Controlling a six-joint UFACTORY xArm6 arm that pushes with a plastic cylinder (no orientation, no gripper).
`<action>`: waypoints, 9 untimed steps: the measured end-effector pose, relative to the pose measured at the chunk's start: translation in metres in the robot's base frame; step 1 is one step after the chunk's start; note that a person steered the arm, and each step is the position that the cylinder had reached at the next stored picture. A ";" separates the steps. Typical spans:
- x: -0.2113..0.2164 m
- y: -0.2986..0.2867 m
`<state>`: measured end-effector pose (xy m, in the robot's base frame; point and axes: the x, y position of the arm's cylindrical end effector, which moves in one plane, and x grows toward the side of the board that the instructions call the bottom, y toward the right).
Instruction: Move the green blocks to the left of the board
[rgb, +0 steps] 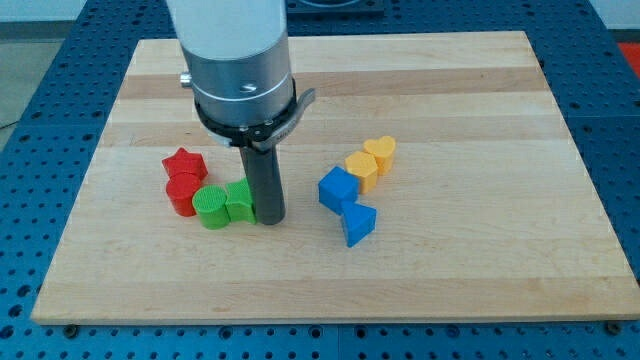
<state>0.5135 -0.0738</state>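
My tip (270, 217) touches the green star (239, 200) from the view's right, green cylinder (211, 207) adjoining; plain rod tool, nothing held.

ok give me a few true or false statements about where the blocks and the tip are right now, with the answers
1. My tip sits just to the view's right of the two green blocks. True.
2. The green cylinder lies to the view's left of the other green block, the two touching. True.
3. The red blocks are at the view's far right. False: the red star and red cylinder are at the view's left of the green pair.
4. The yellow blocks lie below the blue ones. False: they lie above and to the view's right of the blue blocks.
5. The green blocks rest against the board's left edge. False: they are near its middle.
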 end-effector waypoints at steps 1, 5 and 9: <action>-0.008 0.015; -0.013 -0.020; 0.048 -0.031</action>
<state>0.5615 -0.1048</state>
